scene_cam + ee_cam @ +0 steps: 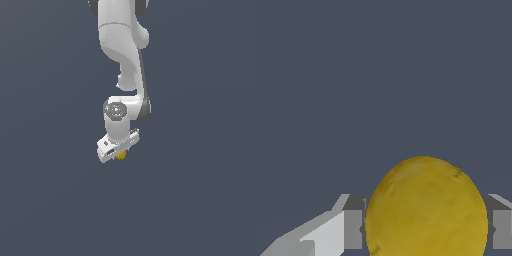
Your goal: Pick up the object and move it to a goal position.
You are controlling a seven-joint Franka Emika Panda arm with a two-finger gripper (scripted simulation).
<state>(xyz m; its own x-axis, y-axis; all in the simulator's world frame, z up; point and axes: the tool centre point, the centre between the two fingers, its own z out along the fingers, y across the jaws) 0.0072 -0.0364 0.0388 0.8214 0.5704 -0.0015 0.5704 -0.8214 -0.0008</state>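
In the wrist view you see the mustard-yellow ball (426,207) filling the gap between the tool's (426,230) 2 grey fingers (353,229), 1 pressed against each side, so the tool is clamped on it. The exterior view hides that contact: there the white arm (122,55) hangs down, and only a sliver of the ball (121,155) peeks out beneath the tilted tool (119,150). Around it you have only plain dark grey ground.
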